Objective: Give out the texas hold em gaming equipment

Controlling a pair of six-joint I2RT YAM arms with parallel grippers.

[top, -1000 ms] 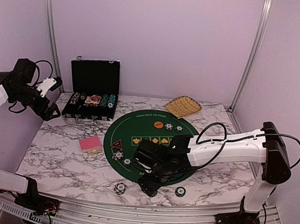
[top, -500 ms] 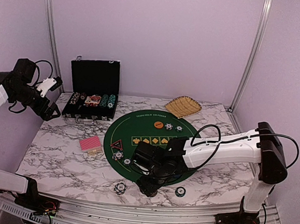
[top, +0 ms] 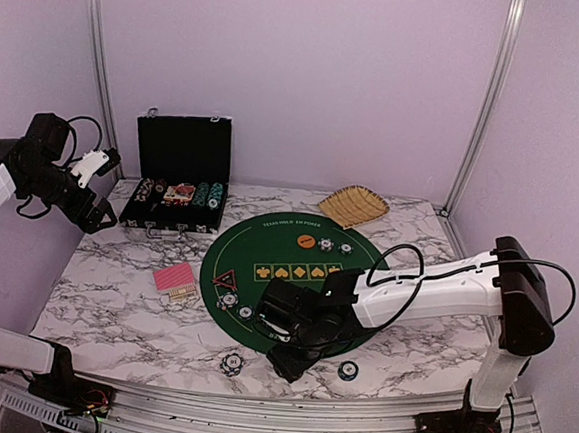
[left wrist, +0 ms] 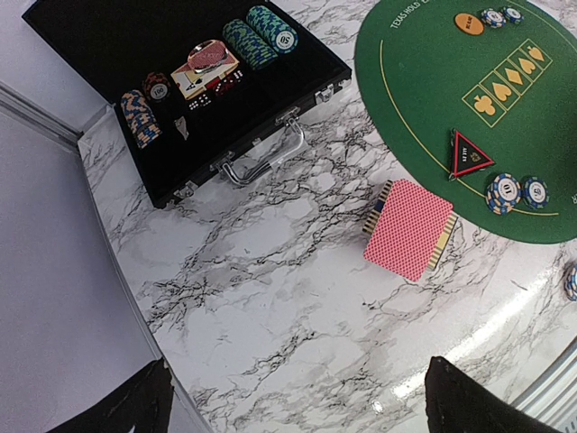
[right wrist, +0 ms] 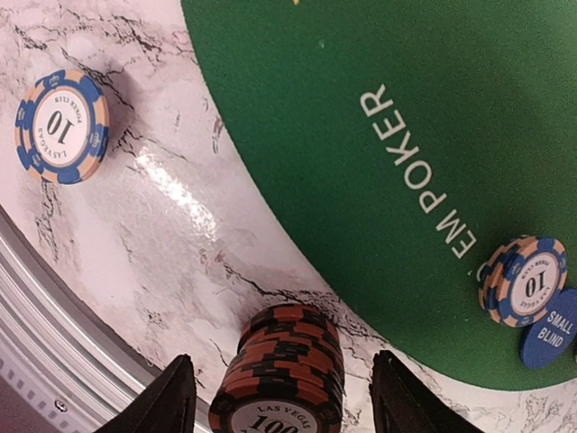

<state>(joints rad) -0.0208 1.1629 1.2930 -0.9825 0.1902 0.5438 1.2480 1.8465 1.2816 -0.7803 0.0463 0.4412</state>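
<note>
**A:** What is the right pincer (right wrist: 284, 397) doing?

**B:** It hangs low over the marble table (top: 113, 293), just off the near edge of the round green mat (top: 288, 238). Its fingers stand apart, one on each side of a stack of orange-and-black chips (right wrist: 281, 374). A thin gap shows on both sides, so nothing is clamped.

**A:** And the left pincer (left wrist: 297, 379)?

**B:** It is raised, well away from the mat on the left arm's side. Its fingers are spread wide and hold nothing.

**A:** Where is the rest of the poker gear?

**B:** A blue-and-tan chip (right wrist: 61, 126) and another chip lie apart on the bare table, near the mat's near edge. The deck of pink-backed cards (left wrist: 410, 227) lies face down on the table, just beside the mat's edge toward the left arm. On the mat at that same edge is the black-and-red triangle (left wrist: 470, 153), with two chip piles (left wrist: 503, 191) just beside it. Toward the mat's far edge lie an orange button (left wrist: 468, 23) and two more chips (left wrist: 492, 16). A blue button (right wrist: 548, 329) marked "small blind" lies on the mat just beside a short chip pile (right wrist: 527, 280).

**A:** And off the mat, on the far side?

**B:** An open black case (top: 182, 153) with rows of chips stands toward the left arm. A woven basket (top: 350, 206) lies toward the right arm.
</note>
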